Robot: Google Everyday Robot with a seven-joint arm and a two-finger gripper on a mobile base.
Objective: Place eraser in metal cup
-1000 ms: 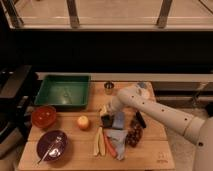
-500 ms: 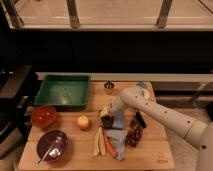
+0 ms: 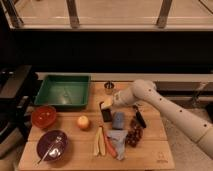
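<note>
Black and flat, the eraser hangs from the gripper above the wooden table near its middle, just beside a blue-grey block on its right. The gripper is at the eraser's far end, with the white arm reaching in from the right. We read its fingers as drawn together on that end of the eraser. Contact looks made, though we cannot make out how much of the block sits between the pads.

The metal cup stands upright beyond the gripper, near the table's far edge and just right of the green tray. It is empty as far as we can see. A slim black-handled tool lies further right, apart from the eraser.

We judge that the lift is the step in hand. The eraser is pinched and being lifted, so the task is at its early stage.

This move calls for a straight lift that clears the blue-grey block without dragging it. After that comes a short carry away from us to a spot above the cup. The cup's mouth is small beside the eraser, so we would bring the eraser over it end-down and centred before letting go. An off-centre drop could catch the rim or tip the cup.
</note>
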